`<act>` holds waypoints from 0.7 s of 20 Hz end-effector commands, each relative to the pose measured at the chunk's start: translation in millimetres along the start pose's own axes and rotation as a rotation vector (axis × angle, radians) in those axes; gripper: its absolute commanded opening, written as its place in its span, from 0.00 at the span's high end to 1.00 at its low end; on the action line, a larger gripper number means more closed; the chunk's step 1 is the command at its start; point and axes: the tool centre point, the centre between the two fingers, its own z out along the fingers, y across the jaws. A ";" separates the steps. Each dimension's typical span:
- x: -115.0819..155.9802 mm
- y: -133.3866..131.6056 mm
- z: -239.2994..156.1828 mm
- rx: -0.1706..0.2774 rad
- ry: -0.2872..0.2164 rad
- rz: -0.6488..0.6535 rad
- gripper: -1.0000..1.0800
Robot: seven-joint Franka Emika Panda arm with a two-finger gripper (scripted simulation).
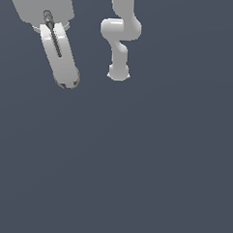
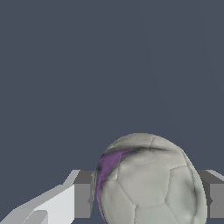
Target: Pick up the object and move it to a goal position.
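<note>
Plain slate-grey background fills both views, and against it my gripper [image 1: 67, 81] is clenched on the ball [image 2: 151, 181], a pale grey thing with a purple patch, pinched between my two fingers [image 2: 83, 194] at their tips.

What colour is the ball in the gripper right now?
Pale grey-beige with a purple patch and dark panel seams, like a football; the ball shows best in the wrist view.
</note>
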 end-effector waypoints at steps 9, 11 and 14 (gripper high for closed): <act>12.4 -2.9 -51.8 0.000 0.000 -0.001 1.00; 13.8 -3.3 -57.0 0.000 0.000 -0.001 1.00; 15.4 -3.9 -62.8 0.001 -0.001 -0.002 1.00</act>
